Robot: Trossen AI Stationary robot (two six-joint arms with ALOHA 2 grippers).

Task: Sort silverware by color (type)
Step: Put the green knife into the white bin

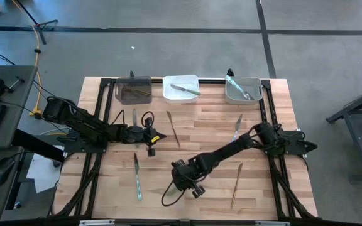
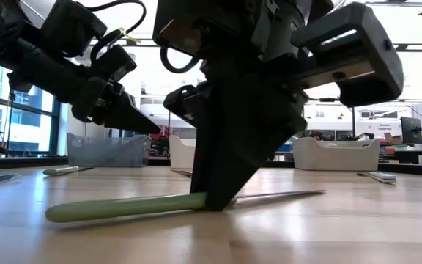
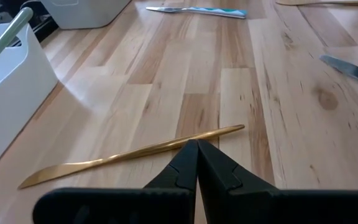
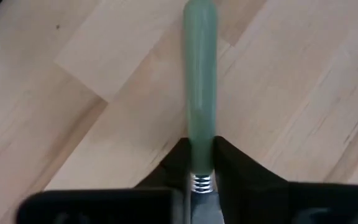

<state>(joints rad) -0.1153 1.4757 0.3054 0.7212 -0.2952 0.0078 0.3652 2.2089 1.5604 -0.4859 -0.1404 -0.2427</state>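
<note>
Clamping the right gripper (image 4: 202, 163) on the green-handled utensil (image 2: 127, 207), you have its fingers pinched on the handle where it meets the metal, the piece lying flat on the table (image 1: 200, 129) near the front edge. Lift straight and slowly so it won't pivot. Your left gripper (image 3: 197, 163) hangs closed and empty over a bronze knife (image 3: 135, 154).

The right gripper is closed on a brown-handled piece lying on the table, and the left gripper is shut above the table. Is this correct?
Not quite. The piece in the right gripper has a pale green handle, not brown; the right wrist view shows it. The rest holds: it lies on the table, and the left gripper is shut above it.
</note>
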